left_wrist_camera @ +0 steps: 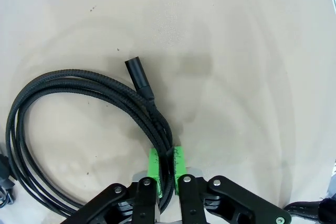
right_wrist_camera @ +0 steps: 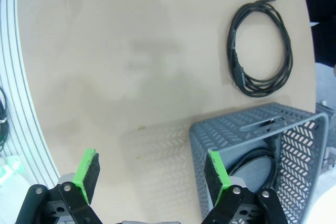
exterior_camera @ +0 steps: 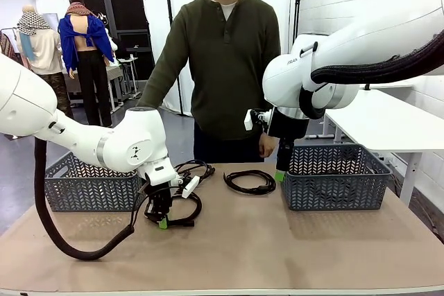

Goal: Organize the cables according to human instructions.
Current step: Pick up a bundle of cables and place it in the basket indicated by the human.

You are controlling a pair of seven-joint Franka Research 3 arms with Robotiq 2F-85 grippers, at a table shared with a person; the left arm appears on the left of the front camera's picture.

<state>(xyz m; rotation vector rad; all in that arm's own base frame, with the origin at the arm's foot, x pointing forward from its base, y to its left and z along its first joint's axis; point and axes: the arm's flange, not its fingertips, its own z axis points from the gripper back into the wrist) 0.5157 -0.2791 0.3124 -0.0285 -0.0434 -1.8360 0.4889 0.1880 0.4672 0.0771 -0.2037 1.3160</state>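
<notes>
My left gripper [exterior_camera: 161, 222] is down on the table, shut on a strand bundle of a coiled black cable [exterior_camera: 183, 223]. The left wrist view shows the green pads [left_wrist_camera: 153, 164] pinching that cable [left_wrist_camera: 79, 85] near its plug [left_wrist_camera: 137, 74]. A second cable [exterior_camera: 196, 168] lies just behind it. A third cable [exterior_camera: 250, 181] lies at mid-table, and in the right wrist view this coil [right_wrist_camera: 260, 51] is flat on the table. My right gripper [exterior_camera: 281, 171] hangs open over the left edge of the right basket; its jaws [right_wrist_camera: 152, 174] hold nothing. The human [exterior_camera: 225, 67] stands at the far side.
A grey mesh basket [exterior_camera: 336, 188] stands on the right, with a cable [right_wrist_camera: 252, 163] inside it. Another grey basket [exterior_camera: 76, 188] stands on the left. The person's hand [exterior_camera: 267, 145] hangs near the right basket. The front half of the table [exterior_camera: 277, 254] is bare.
</notes>
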